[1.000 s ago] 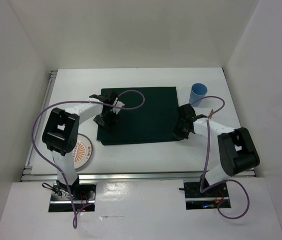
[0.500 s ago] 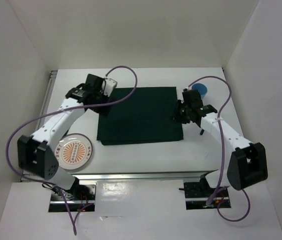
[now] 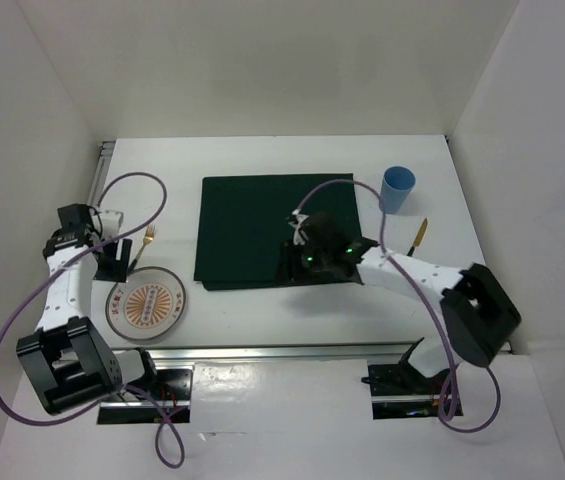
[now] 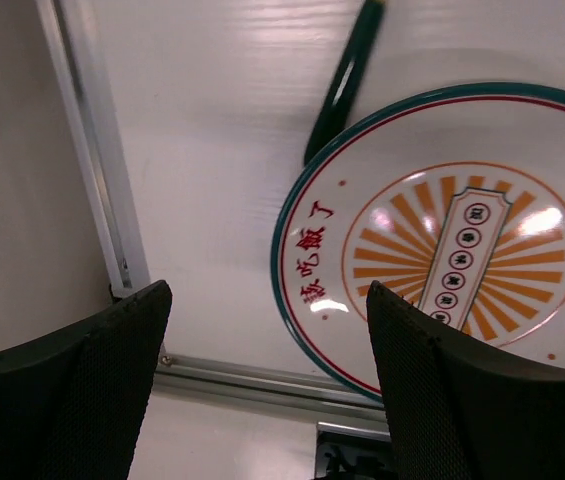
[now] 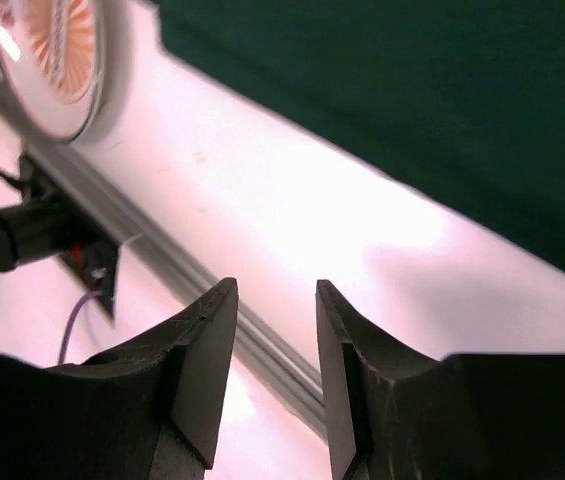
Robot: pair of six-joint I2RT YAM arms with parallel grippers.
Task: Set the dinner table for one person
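Green cloth (image 3: 262,225) lies on the table (image 3: 412,295); our left gripper (image 4: 267,330) gapes beside the plate (image 4: 442,250), our right gripper (image 5: 277,300) slightly parted, both empty.

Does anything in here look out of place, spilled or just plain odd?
Nothing is spilled or broken. The odd part: the dark green cloth lies bare, while the plate, fork, blue cup and a second utensil all sit around it on the white table.
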